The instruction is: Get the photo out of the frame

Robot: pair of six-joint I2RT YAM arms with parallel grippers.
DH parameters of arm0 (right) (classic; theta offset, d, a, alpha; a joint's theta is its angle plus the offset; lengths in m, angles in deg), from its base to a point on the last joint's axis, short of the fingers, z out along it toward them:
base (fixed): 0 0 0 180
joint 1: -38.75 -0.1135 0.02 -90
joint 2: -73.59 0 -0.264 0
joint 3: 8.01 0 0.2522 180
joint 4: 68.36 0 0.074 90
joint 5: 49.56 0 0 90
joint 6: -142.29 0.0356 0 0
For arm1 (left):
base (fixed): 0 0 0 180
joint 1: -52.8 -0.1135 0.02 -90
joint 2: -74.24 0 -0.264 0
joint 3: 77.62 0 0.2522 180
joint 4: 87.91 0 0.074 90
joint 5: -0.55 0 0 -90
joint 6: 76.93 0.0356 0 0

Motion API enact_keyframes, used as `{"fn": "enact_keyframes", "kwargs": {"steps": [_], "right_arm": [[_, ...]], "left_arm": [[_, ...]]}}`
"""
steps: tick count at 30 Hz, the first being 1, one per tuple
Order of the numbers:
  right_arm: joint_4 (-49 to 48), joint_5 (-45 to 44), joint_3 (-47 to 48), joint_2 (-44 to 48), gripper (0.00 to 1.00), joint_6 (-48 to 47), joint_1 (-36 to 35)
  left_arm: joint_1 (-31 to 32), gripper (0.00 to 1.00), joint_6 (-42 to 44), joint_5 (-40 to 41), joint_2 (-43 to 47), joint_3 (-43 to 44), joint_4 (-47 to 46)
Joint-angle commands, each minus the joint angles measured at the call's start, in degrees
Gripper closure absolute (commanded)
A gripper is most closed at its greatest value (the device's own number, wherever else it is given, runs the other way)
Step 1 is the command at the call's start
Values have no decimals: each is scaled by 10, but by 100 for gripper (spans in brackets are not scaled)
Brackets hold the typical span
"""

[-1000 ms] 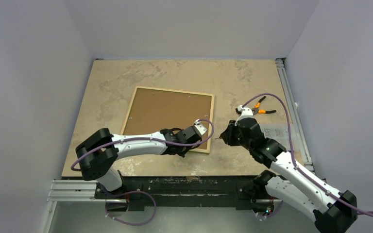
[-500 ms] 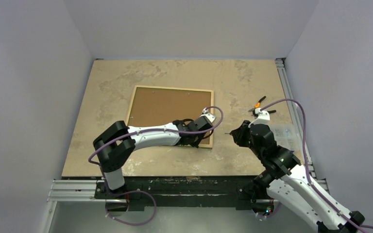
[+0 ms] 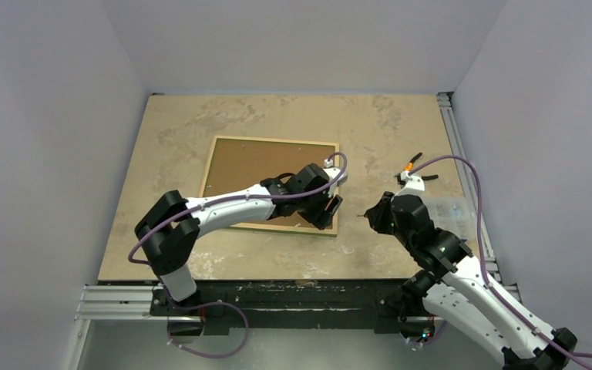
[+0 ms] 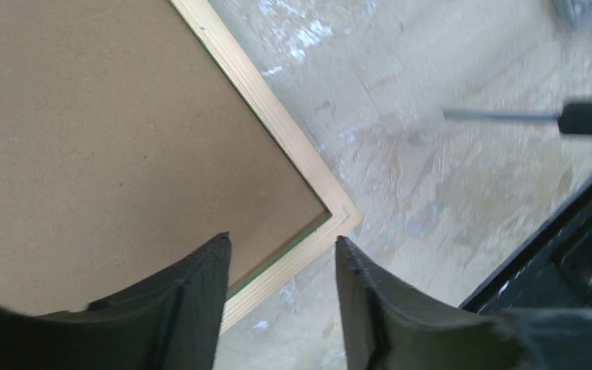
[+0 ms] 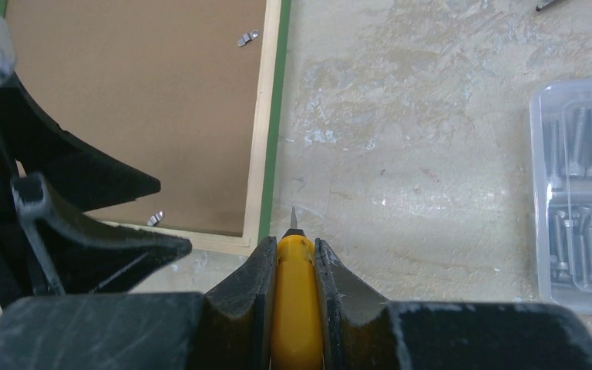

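The frame (image 3: 274, 141) lies face down on the table, its light wood back edge and thin green border (image 5: 278, 92) showing. Inside it, only the photo's brown fibreboard back (image 3: 243, 166) is in view, with several small metal clips (image 5: 247, 37) on it. My left gripper (image 4: 281, 243) hovers open over the frame's near right corner (image 4: 341, 217), with nothing between its fingers. My right gripper (image 5: 293, 243) is shut on a yellow-handled screwdriver (image 5: 294, 308), whose tip points at bare table just right of that corner.
A clear plastic box of screws (image 5: 582, 193) sits to the right of the frame, near the table's right rail. Orange-handled pliers (image 3: 411, 163) lie behind my right wrist. Walls close in the table on three sides.
The left gripper shut at the frame's near right corner, then opened and rose. The frame turned slightly, squarer to the table. The right arm drew back to the right with the screwdriver.
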Motion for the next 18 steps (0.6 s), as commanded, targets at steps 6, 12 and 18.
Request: {"fn": "enact_keyframes", "kwargs": {"steps": [6,12,18], "right_arm": [[-24,-24,12,21,100,13,-2],[8,-42,22,38,100,13,-3],[20,-45,11,62,100,25,-2]], "left_arm": [[20,31,166,-80,-4,-22,-74],[48,47,214,-68,-57,17,-76],[57,52,213,-54,-80,10,-86]]}}
